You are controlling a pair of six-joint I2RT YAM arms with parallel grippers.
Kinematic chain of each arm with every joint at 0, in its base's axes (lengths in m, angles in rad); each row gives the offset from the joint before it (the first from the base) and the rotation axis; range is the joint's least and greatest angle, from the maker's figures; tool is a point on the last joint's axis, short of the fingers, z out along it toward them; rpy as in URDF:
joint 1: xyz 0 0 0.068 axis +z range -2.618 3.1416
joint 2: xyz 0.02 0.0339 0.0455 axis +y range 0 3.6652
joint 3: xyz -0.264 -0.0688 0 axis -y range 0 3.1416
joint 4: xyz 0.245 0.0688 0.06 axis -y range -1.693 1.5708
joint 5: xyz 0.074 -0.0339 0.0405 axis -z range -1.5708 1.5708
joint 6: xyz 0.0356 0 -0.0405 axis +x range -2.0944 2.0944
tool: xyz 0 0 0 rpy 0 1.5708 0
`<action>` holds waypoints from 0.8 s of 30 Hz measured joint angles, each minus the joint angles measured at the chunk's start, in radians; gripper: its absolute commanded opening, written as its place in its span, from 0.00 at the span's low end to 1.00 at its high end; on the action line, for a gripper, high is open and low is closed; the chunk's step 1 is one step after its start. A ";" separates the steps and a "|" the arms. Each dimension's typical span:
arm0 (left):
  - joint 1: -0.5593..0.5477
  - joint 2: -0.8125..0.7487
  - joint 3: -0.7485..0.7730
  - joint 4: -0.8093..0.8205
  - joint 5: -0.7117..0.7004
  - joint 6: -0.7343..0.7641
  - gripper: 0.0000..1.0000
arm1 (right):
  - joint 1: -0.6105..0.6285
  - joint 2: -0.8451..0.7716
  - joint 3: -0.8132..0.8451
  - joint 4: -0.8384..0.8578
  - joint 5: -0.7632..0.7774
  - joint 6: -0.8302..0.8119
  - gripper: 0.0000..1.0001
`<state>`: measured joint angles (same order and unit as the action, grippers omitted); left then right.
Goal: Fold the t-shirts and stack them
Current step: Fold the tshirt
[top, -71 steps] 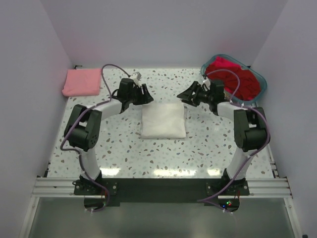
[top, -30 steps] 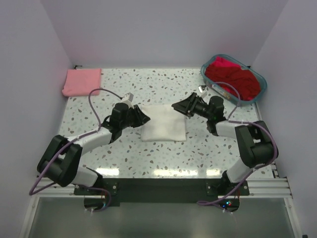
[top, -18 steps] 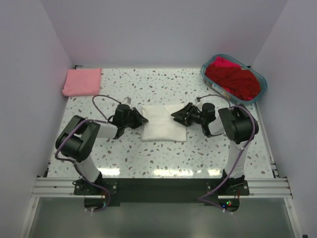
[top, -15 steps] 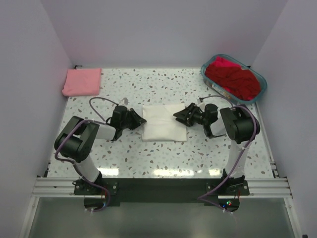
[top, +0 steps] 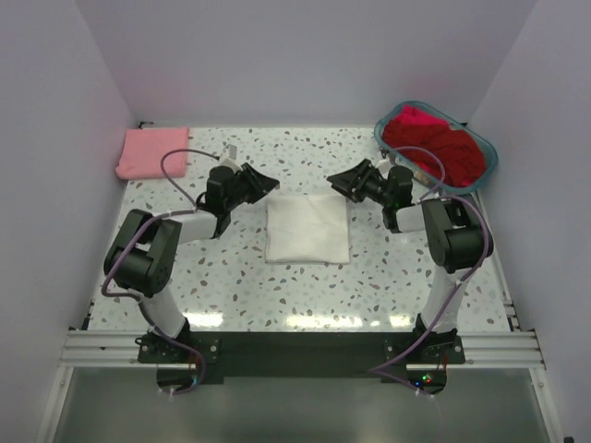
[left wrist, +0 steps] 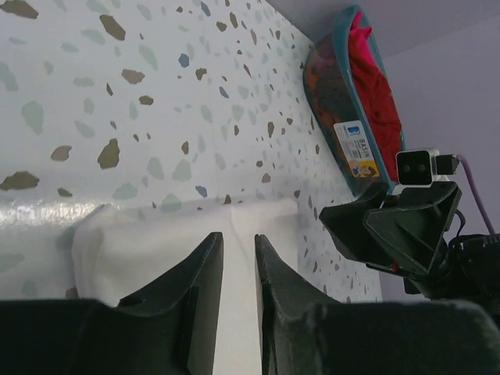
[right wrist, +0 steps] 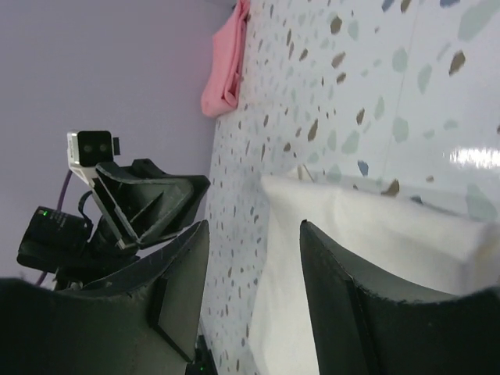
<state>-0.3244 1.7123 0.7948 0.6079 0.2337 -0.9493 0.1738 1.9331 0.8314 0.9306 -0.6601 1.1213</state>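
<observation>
Mirror pose: left tool (top: pixel 269 182), right tool (top: pixel 333 183) face-to-face.

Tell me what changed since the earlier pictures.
The left hand and right hand dropped to the folded white t-shirt's side edges, then drew back toward its far corners, empty. The shirt, pink t-shirt and teal basket of red t-shirts stayed put.

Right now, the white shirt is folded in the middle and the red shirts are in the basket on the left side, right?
No. The basket holding the red shirts is on the right side, as the top external view shows. The white shirt is folded in the middle.
</observation>
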 measured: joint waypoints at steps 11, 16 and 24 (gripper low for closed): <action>0.002 0.318 0.108 0.058 0.040 -0.012 0.23 | -0.011 0.209 0.091 -0.024 0.075 0.004 0.54; 0.006 0.319 0.104 0.073 0.039 -0.012 0.22 | -0.053 0.213 0.057 0.027 0.069 0.005 0.54; 0.026 0.225 0.088 0.003 0.020 0.022 0.57 | -0.108 0.109 0.037 -0.112 0.027 -0.090 0.63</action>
<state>-0.2981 1.9377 0.8825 0.6106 0.2539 -0.9276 0.0658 2.0422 0.8688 0.8185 -0.6327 1.0317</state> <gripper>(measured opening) 0.463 0.580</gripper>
